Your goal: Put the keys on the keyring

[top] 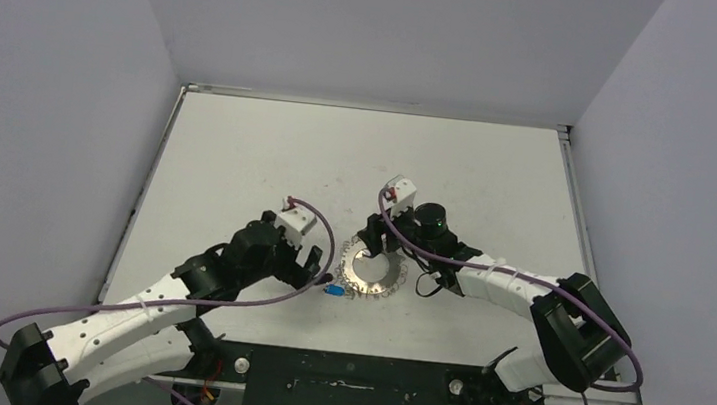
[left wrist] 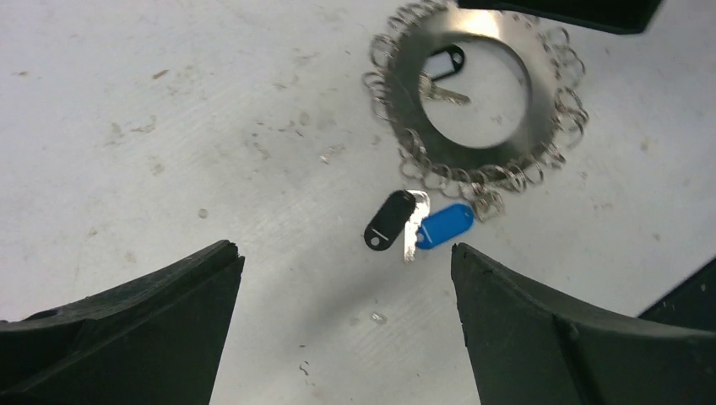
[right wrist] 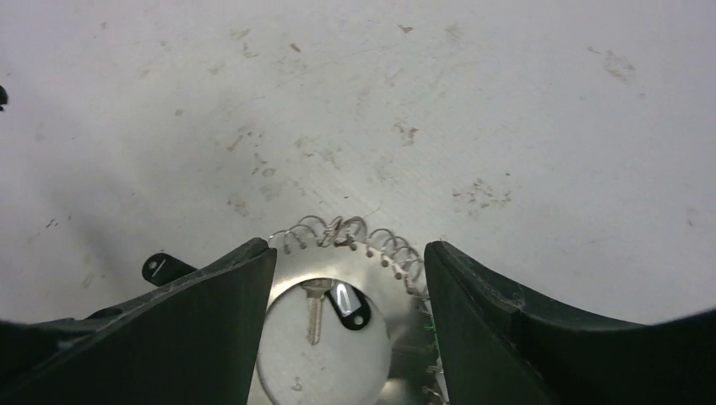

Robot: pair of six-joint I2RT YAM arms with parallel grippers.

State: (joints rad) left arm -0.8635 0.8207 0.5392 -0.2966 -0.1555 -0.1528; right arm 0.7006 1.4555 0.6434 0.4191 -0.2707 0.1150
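Right wrist, keyring between spread fingers, 1 key inside

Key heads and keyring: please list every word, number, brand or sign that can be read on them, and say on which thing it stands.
No readable text in any view.
Inner black key, lying in the hollow of the keyring: pale window on its head, no letters visible.
Outer black key: only a pale dot, no letters.
Blue-headed key: plain, no marking visible.
Keyring: bare metal, no stamp visible.
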